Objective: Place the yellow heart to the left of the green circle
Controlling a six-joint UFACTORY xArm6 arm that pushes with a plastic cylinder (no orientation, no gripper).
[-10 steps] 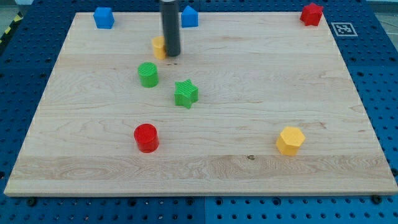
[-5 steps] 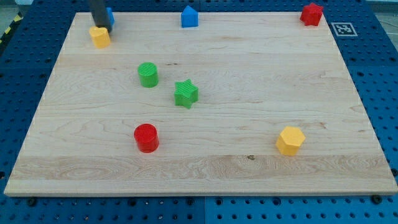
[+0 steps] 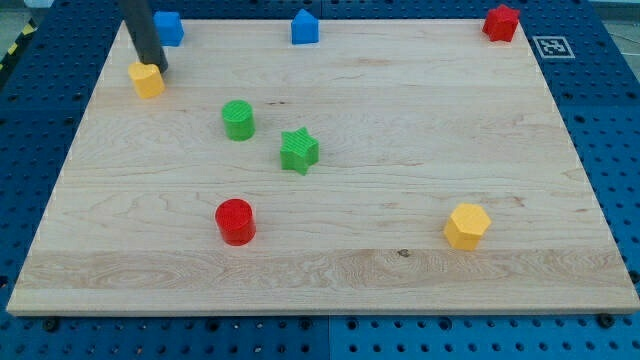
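The yellow heart point(image 3: 146, 79) sits near the bench's point(image 3: 400, 270) left edge toward the view's top, up and to the left of the green circle point(image 3: 238, 119) and apart from it. My tip point(image 3: 156, 66) touches the heart's upper right side, placed, I judge, to push it down-left; there are no fingers, so nothing is grasped. A blue block point(image 3: 168, 28) stands just above.

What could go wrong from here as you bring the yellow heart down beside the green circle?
The yellow heart sits close to the board's left edge, so a skewed push from my tip could send it off. My tip touches only its upper right side, so it may slip past. Overshooting could knock the green circle.
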